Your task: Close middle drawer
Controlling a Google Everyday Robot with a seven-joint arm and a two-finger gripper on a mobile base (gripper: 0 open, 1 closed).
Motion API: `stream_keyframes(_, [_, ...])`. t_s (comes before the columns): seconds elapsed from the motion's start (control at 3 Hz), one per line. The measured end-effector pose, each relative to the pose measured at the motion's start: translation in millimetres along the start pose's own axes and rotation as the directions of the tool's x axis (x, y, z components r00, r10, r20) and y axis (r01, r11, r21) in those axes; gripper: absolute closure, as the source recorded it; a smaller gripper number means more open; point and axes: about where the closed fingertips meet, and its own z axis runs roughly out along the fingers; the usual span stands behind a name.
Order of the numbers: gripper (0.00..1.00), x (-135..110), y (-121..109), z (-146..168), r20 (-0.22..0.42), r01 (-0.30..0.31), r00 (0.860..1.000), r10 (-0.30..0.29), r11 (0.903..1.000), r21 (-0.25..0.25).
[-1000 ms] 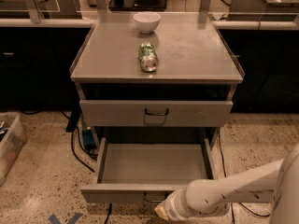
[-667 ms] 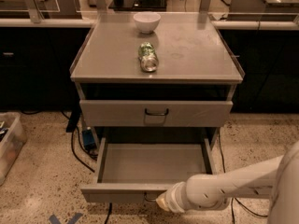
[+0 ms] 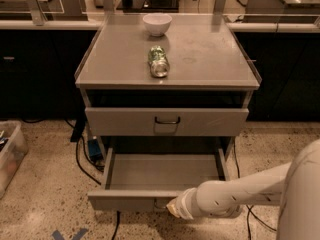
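Note:
The middle drawer [image 3: 165, 171] is a grey metal tray pulled far out of the cabinet, and it looks empty. Its low front panel [image 3: 125, 200] faces me near the floor. My gripper [image 3: 172, 208] is at the end of the white arm that reaches in from the lower right. It sits against the front panel near its centre, where it covers the small handle. The taller-fronted grey drawer [image 3: 125, 121] with a black handle [image 3: 167, 120] sits above and is slightly out.
A green can [image 3: 159, 61] lies on its side on the cabinet top [image 3: 210, 59], and a white bowl [image 3: 157, 24] stands behind it. A clear plastic bin [image 3: 10, 154] stands on the floor at the left. Cables [image 3: 82, 159] run beside the cabinet. Dark counters stand behind.
My gripper has moved forward against the drawer's front panel. The drawer front has shifted slightly in towards the cabinet.

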Motion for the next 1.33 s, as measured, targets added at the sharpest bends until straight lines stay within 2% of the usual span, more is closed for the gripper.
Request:
stream_keyframes(0.33, [1.0,-25.4,-18.8,13.2,0.028,-0.009,1.0,0.008,0.999,0.044])
stream_keyframes(1.33, [1.0,-31.0,-31.0,24.0,0.013,-0.006,1.0,0.005,0.9982,0.059])
